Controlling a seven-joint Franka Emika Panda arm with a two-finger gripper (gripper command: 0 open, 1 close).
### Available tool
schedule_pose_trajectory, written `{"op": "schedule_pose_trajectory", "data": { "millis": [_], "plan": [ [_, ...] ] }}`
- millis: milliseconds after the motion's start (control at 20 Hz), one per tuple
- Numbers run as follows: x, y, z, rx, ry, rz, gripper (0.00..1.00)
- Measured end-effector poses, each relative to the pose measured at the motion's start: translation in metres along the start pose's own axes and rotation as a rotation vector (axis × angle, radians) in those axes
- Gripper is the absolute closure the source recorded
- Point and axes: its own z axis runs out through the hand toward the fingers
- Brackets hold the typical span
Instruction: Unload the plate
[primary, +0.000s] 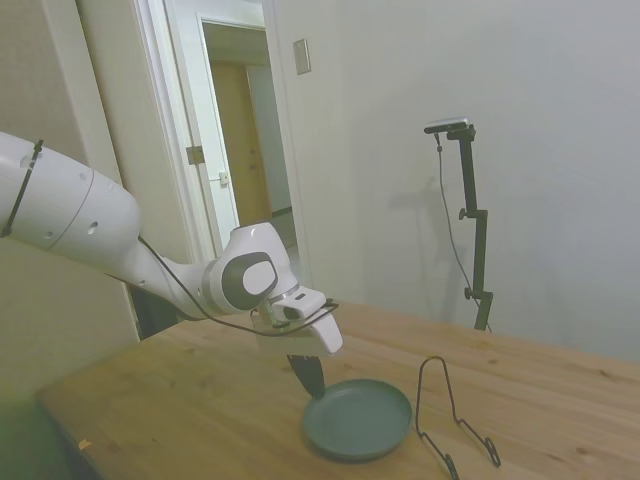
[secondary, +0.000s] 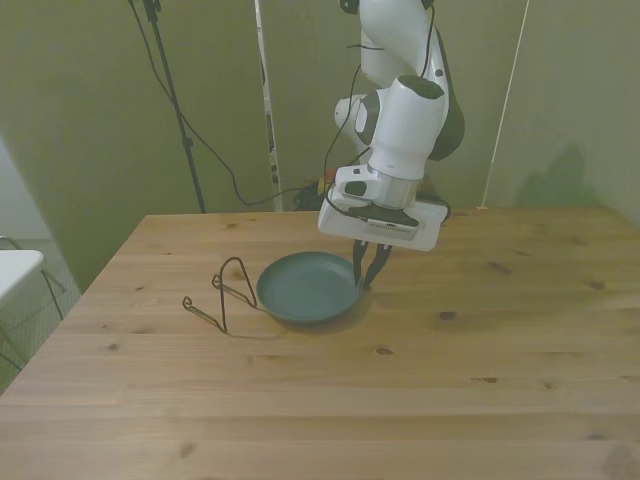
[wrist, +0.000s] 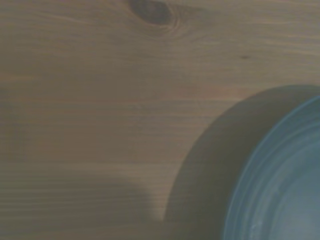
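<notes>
Side view: the hand (primary: 311, 383) is gripping the rim of the teal plate (primary: 358, 419), which is lying flat on the desk (primary: 180, 400), a wire stand (primary: 452, 420) just beyond. Front view: fingers (secondary: 371, 270) are closing on the plate's (secondary: 305, 286) edge. Wrist view: the plate (wrist: 285, 185) is showing beside bare wood.

A: Is there any writing, label, brand mark or number to read in these views?

B: None. The round dull teal plate (secondary: 306, 286) bears no lettering, and neither does the wooden table (secondary: 500, 340). The small grey wall plate (primary: 301, 56) beside the doorway is blank as far as can be told.
</notes>
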Motion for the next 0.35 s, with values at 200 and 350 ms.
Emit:
{"op": "schedule_pose_trajectory", "data": {
  "millis": [200, 350],
  "plan": [
    [0.006, 0.000, -0.019, 0.038, 0.008, 0.028, 0.00],
    [0.013, 0.003, -0.049, 0.102, -0.007, 0.057, 0.00]
  ]
}}
